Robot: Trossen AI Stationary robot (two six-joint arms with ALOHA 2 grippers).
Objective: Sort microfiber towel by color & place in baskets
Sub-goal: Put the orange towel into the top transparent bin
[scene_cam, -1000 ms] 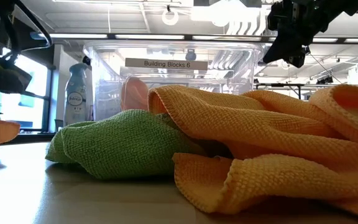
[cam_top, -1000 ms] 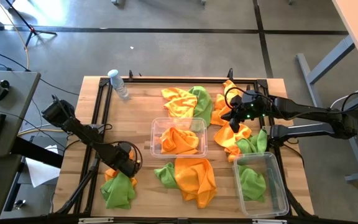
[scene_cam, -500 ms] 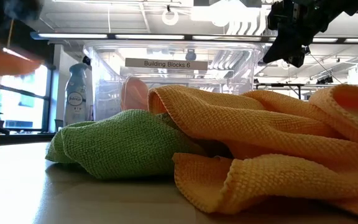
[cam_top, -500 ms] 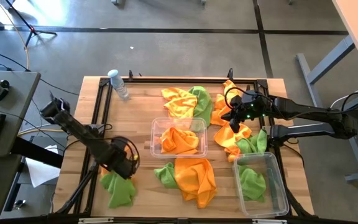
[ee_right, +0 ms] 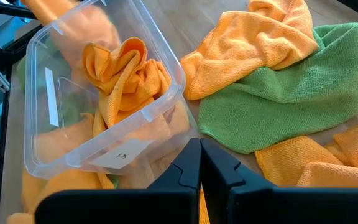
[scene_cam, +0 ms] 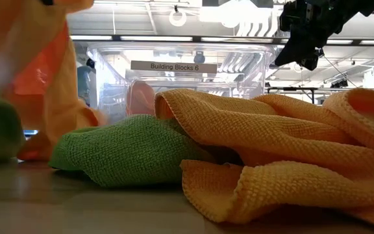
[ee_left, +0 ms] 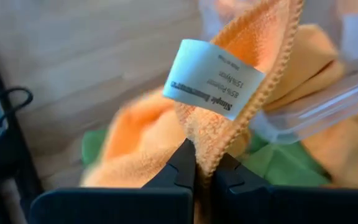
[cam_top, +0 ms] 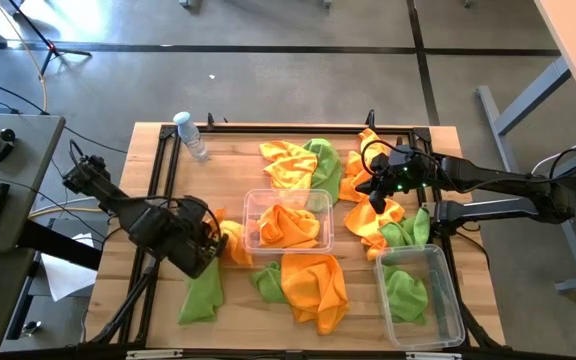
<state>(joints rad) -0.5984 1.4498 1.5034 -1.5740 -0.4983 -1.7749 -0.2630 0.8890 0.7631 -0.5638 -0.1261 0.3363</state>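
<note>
grey floor, side desk, ceiling lights

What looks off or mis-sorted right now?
Nothing is mis-sorted: the centre basket holds only orange towels, the right basket only green. The one stray item is a water bottle at the table's far left corner, clear of the loose towels.

Both of your arms are matte black, built from tubular links with bulkier joint housings. Left tool: black block body, two slim dark fingers with squared tips. Right tool: same black build, a small green indicator light on its wrist, thin black cables looping beside it.
</note>
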